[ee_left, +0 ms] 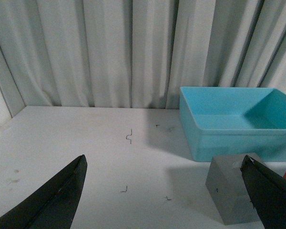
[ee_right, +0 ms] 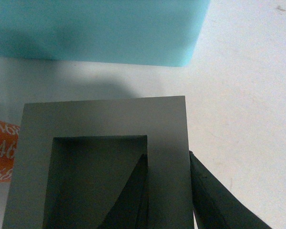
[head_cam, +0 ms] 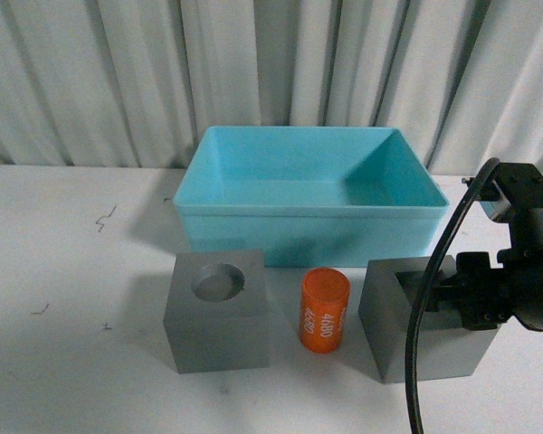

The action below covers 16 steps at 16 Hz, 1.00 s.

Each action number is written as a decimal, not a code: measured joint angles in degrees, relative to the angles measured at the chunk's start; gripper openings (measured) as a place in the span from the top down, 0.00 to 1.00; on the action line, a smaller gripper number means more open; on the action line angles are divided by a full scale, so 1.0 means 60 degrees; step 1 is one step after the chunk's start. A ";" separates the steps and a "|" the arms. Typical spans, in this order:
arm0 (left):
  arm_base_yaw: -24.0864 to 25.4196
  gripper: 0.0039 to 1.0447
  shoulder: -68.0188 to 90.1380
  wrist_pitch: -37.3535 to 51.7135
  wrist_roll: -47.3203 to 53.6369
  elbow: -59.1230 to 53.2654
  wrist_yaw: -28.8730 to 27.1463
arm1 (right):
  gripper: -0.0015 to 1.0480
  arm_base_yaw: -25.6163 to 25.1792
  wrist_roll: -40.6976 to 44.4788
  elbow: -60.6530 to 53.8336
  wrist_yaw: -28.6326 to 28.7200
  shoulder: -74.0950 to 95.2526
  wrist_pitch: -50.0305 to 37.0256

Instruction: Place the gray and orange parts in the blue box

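A light turquoise-blue plastic bin [head_cam: 394, 231] stands back by the curtain with nothing in it yet. All three parts sit in a row just in front of its near wall. A matte gray cube with a round hole [head_cam: 219, 316] is before the bin's left half and a small orange cylinder printed "4680" [head_cam: 324, 310] before its middle. A matte gray cube with a rectangular slot [head_cam: 407, 334] is before its right end.

The right gripper [ee_right: 167, 157] is on that slotted cube. One finger reaches down inside the slot and the other lies against the outer face, pinching the cube's wall between them. The cube looks to be resting flat on the white table [head_cam: 72, 271]. The left gripper [ee_left: 164, 160] hangs well out past the bin's left side, fingers spread wide around nothing.

To my eye the grasp on the first part is made and the lift is not yet begun. Next comes a rise high enough to clear the bin's near rim, a short carry over it, then a release inside. Held by one wall only, the cube may tip as it comes up, so a slow lift seems wise
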State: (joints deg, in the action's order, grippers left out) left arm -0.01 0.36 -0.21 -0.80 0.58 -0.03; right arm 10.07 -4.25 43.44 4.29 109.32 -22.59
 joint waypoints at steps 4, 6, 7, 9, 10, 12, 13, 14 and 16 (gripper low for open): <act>0.0000 0.06 0.0000 0.0000 0.0000 0.0000 0.0004 | 0.82 -0.0517 -0.0055 -0.0820 -0.0178 -0.0608 -0.0273; 0.0000 0.06 0.0000 0.0000 0.0000 0.0004 0.0004 | 0.82 -0.0736 0.0124 -0.1100 -0.0295 -0.1035 -0.0047; 0.0000 0.06 0.0000 0.0000 0.0000 0.0004 0.0004 | 0.82 -0.0860 0.0240 -0.1180 -0.0288 -0.1275 0.0135; 0.0000 0.06 0.0000 0.0000 0.0000 0.0000 0.0004 | 0.82 -0.1268 0.0656 -0.1111 -0.0189 -0.2339 0.0594; 0.0000 0.06 0.0000 0.0000 0.0000 0.0004 0.0004 | 0.82 -0.1428 0.0831 -0.0903 -0.0047 -0.2812 0.0765; 0.0000 0.06 0.0000 0.0004 0.0000 0.0004 0.0004 | 0.82 -0.1683 0.1115 -0.0328 0.0106 -0.3366 0.1005; 0.0000 0.06 0.0000 0.0000 0.0000 0.0000 0.0004 | 0.82 -0.1770 0.1195 -0.0066 0.0153 -0.3461 0.1024; 0.0000 0.06 0.0000 0.0000 0.0000 0.0000 0.0004 | 0.82 -0.1916 0.1341 0.0397 0.0233 -0.3497 0.0973; 0.0000 0.06 0.0000 0.0000 0.0000 0.0004 0.0007 | 0.82 -0.2084 0.1501 0.2554 0.0259 -0.2404 0.0980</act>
State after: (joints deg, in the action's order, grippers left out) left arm -0.01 0.36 -0.21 -0.80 0.60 0.01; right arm -2.44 4.75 58.76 5.85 94.89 -16.71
